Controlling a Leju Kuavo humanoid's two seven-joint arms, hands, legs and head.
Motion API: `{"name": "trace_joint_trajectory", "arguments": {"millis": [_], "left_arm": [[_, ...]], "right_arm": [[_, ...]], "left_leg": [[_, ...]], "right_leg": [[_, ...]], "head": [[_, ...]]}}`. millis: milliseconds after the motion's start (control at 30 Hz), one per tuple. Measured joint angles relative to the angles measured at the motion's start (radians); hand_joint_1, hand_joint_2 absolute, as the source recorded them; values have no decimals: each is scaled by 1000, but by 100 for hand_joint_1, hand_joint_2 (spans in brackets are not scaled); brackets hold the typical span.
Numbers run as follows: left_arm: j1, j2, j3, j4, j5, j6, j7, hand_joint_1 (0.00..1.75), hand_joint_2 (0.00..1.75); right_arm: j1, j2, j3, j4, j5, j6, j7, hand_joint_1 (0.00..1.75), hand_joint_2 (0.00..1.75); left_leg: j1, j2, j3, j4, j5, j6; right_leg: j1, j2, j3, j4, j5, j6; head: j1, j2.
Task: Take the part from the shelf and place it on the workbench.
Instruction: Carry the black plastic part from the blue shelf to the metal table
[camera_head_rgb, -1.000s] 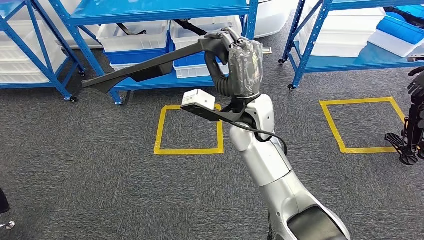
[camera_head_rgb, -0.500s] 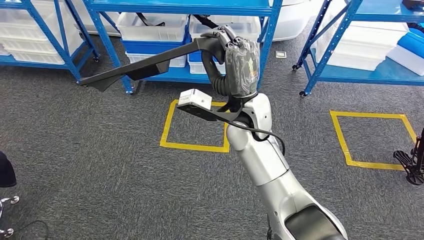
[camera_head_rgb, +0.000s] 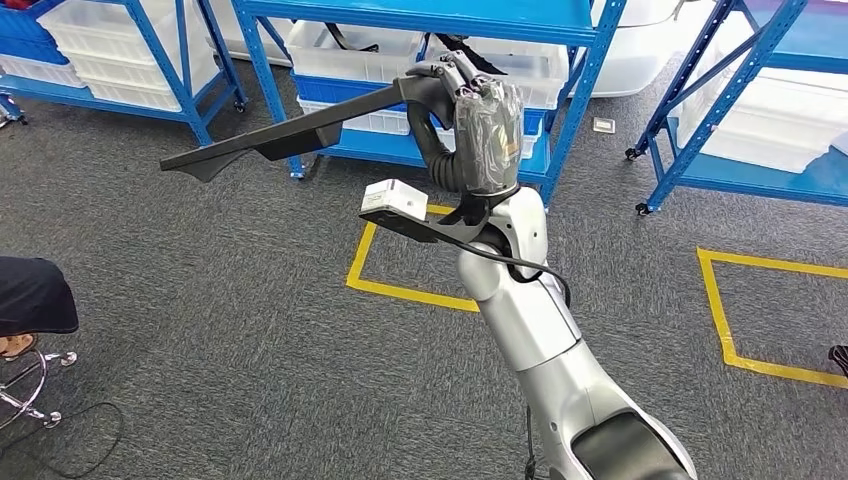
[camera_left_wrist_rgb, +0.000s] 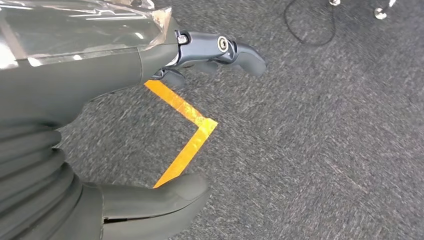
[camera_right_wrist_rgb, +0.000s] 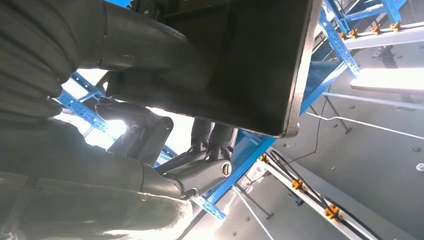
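The part is a long black angled piece (camera_head_rgb: 290, 135), held up in the air in front of the blue shelf. My right hand (camera_head_rgb: 485, 120), under a clear plastic cover, grips its thick end, and the thin end juts out to the left. In the right wrist view the part's flat black face (camera_right_wrist_rgb: 250, 60) lies against my right hand (camera_right_wrist_rgb: 150, 135), whose fingers (camera_right_wrist_rgb: 200, 172) curl around it. My left hand (camera_left_wrist_rgb: 90, 70) hangs over grey carpet with its fingers (camera_left_wrist_rgb: 220, 47) and thumb (camera_left_wrist_rgb: 155, 202) apart and nothing between them.
Blue shelving (camera_head_rgb: 420, 15) with white bins (camera_head_rgb: 340, 50) runs across the back. Yellow tape squares (camera_head_rgb: 400, 290) (camera_head_rgb: 760, 365) mark the grey carpet. At the left edge are a dark-clothed person (camera_head_rgb: 30, 295), a stool base (camera_head_rgb: 30, 385) and a cable (camera_head_rgb: 80, 450).
The whole scene has slid to the right, so the camera has turned left. My right arm keeps the part in the same raised pose. The person and stool have come further into view.
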Motion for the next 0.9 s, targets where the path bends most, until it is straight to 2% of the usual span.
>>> {"name": "trace_joint_trajectory", "arguments": {"millis": [67,133,167,200,233,267,300,333,367,400,467,500,567,633,667,700,733,800,867,900], "left_arm": [[0,1,4,0,0,1,-1,0,175],[0,1,6,0,0,2,-2,0,175],[1,1,7,0,0,2,-2,0,175],[1,1,8,0,0,2,-2,0,175],[1,2,9,0,0,2,-2,0,175],[1,3,10,0,0,2,-2,0,175],[1,2,11,0,0,2,-2,0,175],[0,1,12,0,0,2,-2,0,175],[-1,-1,13,0,0,2,-2,0,175],[-2,-2,13,-1,0,2,-2,0,175],[-2,-1,14,-1,0,2,-2,0,175],[-2,-1,14,-1,0,2,-2,0,175],[-2,-1,14,-2,1,2,-2,0,175],[-2,0,15,-2,1,2,-2,0,175],[-1,0,15,-1,2,2,-2,0,175],[2,0,15,-1,2,2,-1,0,175],[4,-1,16,-1,3,3,-1,0,175],[7,-2,16,0,5,4,-1,0,175],[8,-5,18,2,10,5,-2,0,175],[11,-6,20,4,14,4,-3,0,175]], "right_arm": [[-1,0,0,0,4,0,1,175,175],[1,-1,-1,0,4,0,2,175,175],[3,-2,-1,0,4,0,2,175,175],[4,-2,-1,0,4,0,2,175,175],[5,-3,-1,0,4,0,2,175,175],[6,-3,-1,0,4,0,2,175,175],[5,-3,-1,0,4,0,2,175,175],[4,-3,-1,0,4,0,2,175,175],[3,-2,-1,0,5,0,2,175,175],[3,-2,-1,0,5,0,2,175,175],[2,-1,0,0,4,0,2,175,175],[1,-2,0,0,4,0,2,175,175],[2,-3,-1,-1,5,0,3,175,175],[5,-8,-5,-1,8,0,7,175,175],[8,-12,-8,-1,14,0,10,175,175],[12,-16,-11,0,24,0,12,175,175],[16,-20,-15,0,34,0,14,175,175],[24,-27,-25,0,41,1,15,175,175],[33,-38,-32,0,-13,24,7,175,175],[39,-46,-31,-1,-65,50,-1,175,175]], "left_leg": [[5,34,-31,64,-43,-12],[15,58,-87,184,-104,-28],[21,63,-109,229,-118,-35],[27,67,-114,242,-115,-43],[34,73,-99,217,-95,-51],[41,84,-65,157,-64,-59],[45,101,-28,93,-42,-68],[47,113,1,41,-25,-69],[46,120,17,10,-19,-65],[42,119,18,4,-21,-57],[35,99,14,2,-16,-32],[33,91,13,0,-12,-22],[31,75,11,-4,-6,-4],[25,58,7,-4,-3,7],[22,47,5,-4,-2,10],[17,36,4,-4,-1,12],[12,24,3,-4,0,14],[3,2,3,-4,3,18],[-3,-18,1,-3,5,18],[-2,-26,-1,-3,7,16]], "right_leg": [[-9,-16,4,-10,9,-11],[-11,-32,2,-11,11,-15],[-12,-41,1,-11,11,-14],[-15,-49,0,-10,10,-13],[-19,-58,0,-9,9,-10],[-24,-66,0,-6,7,-4],[-24,-74,-1,-2,3,5],[-22,-80,-2,3,-1,15],[-18,-86,-2,6,-4,25],[-12,-91,-2,6,-5,34],[-12,-99,0,1,-5,50],[-14,-93,-4,8,-11,54],[-18,-63,-36,77,-49,51],[-17,-36,-103,215,-106,38],[-14,-30,-133,272,-124,36],[-10,-26,-148,298,-127,36],[-5,-22,-142,283,-115,37],[8,0,-83,154,-61,33],[18,34,-29,39,-17,15],[21,44,-18,15,-7,6]], "head": [[-3,0],[-5,0],[-5,0],[-5,0],[-5,0],[-5,0],[-6,0],[-6,0],[-5,0],[-4,0],[-1,0],[-1,0],[-1,0],[0,0],[0,0],[0,0],[0,0],[-1,0],[-1,0],[-2,0]]}}
